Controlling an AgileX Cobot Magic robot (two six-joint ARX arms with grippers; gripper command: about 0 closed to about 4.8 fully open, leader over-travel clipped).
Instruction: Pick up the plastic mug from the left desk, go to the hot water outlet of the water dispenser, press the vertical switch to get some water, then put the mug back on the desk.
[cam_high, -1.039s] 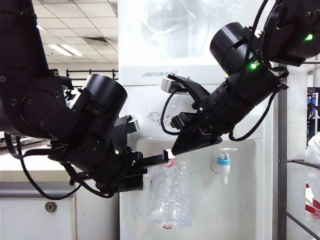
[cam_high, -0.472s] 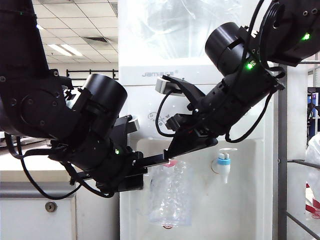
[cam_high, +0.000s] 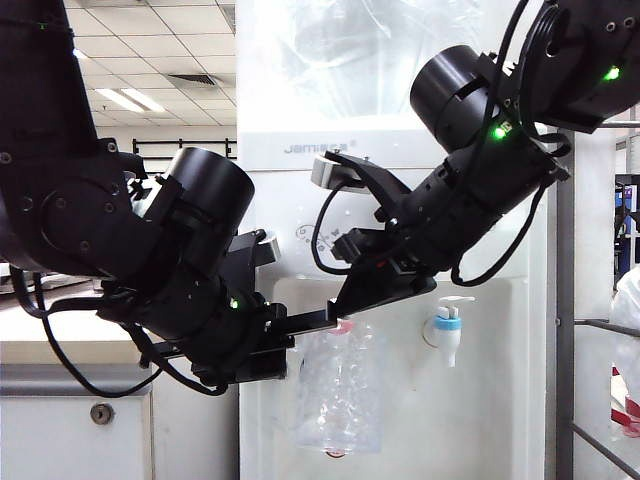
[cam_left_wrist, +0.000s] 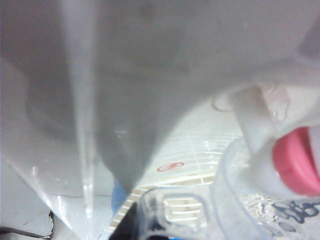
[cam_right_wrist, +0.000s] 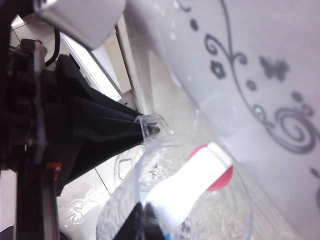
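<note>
At left, the desk (cam_high: 60, 350) stands beside the dispenser (cam_high: 400, 420). The left gripper (cam_high: 325, 320), clamped on the mug's rim at the handle, holds the mug (cam_high: 340, 395) in the dispenser's recess, its mouth directly under the red-collared tap (cam_right_wrist: 220, 176). From the right, the right gripper (cam_high: 345, 298) reaches across with fingers together, its tip at that tap's white lever (cam_right_wrist: 186, 185); the blue-collared tap (cam_high: 447, 328) sits untouched further right. The filling step appears in hand, though no water stream can be made out. Next, the right gripper must keep the lever pressed, then release it before the mug returns to the desk.
</note>
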